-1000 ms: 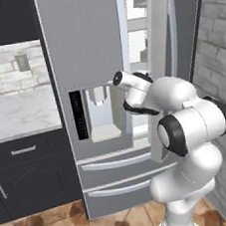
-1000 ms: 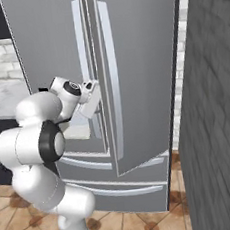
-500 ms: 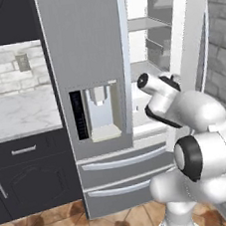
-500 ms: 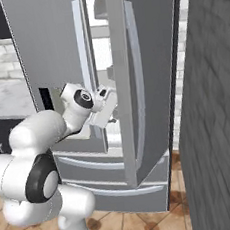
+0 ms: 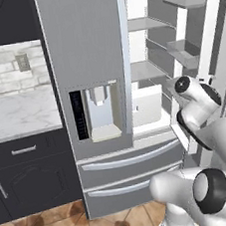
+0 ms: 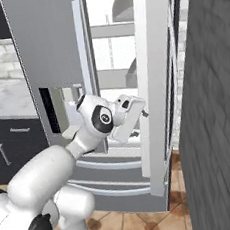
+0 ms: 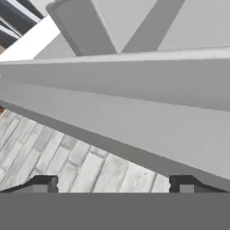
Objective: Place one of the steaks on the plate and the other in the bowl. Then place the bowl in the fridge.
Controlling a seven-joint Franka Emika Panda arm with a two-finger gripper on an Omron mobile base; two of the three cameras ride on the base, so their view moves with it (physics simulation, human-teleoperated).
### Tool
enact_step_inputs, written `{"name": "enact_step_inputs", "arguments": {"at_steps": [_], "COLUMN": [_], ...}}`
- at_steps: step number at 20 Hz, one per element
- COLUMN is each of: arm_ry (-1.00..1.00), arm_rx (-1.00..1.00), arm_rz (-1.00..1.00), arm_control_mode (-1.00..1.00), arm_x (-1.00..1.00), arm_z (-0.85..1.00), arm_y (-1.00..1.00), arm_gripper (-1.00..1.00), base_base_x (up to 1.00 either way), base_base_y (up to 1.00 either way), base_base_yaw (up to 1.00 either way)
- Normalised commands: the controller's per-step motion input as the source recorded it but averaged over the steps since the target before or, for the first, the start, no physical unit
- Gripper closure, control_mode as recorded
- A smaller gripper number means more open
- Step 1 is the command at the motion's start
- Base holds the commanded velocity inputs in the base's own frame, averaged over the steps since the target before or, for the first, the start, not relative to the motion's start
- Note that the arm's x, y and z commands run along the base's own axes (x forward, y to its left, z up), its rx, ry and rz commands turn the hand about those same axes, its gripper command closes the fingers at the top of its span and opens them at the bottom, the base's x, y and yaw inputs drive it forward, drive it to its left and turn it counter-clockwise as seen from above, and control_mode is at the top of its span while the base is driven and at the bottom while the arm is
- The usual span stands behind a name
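Note:
The fridge [image 5: 84,48] stands in front of me with its left door shut and its right door [image 6: 156,82] swung out, showing white inner shelves [image 5: 145,71]. My gripper [image 6: 143,113] is at the inner edge of that right door, about halfway up. In the hand view the gripper [image 7: 113,186] is open, its fingertips [image 7: 45,184] wide apart, and the grey door edge [image 7: 134,99] crosses just ahead of them. Nothing is held. The steaks, the plate and the bowl are out of view.
A dark brick wall [image 6: 211,102] rises close to the right of the open door. A marble counter [image 5: 15,114] over dark cabinets [image 5: 27,170] lies to the left. Two fridge drawers [image 5: 130,158] sit low. A white box [image 5: 147,106] is on a lower shelf.
The right fridge door has swung from nearly shut to wide open. My arm has moved right and back with the door's edge, and the inner shelves have come into sight.

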Motion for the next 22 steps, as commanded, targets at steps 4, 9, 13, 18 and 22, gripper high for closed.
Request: {"name": "enact_step_inputs", "arguments": {"at_steps": [4,9,13,18,22], "arm_ry": [-0.03,-0.01,-0.07,-0.17,-0.27], "arm_rx": [0.0,0.0,0.27,0.75,0.83], "arm_rz": [0.0,-0.03,-0.16,-0.2,-0.28], "arm_control_mode": [-1.0,-1.0,-1.0,-1.0,-1.0], "arm_x": [-0.67,-0.46,-0.12,0.07,0.25], "arm_z": [0.03,0.63,0.29,-0.17,-0.26], "arm_y": [-0.18,0.64,0.94,0.53,0.44], "arm_gripper": [-1.0,-1.0,-1.0,-1.0,-1.0], "base_base_x": [0.0,0.0,0.0,0.0,0.0], "base_base_y": [0.0,0.0,0.0,0.0,0.0], "base_base_yaw": [0.0,0.0,0.0,0.0,0.0]}}
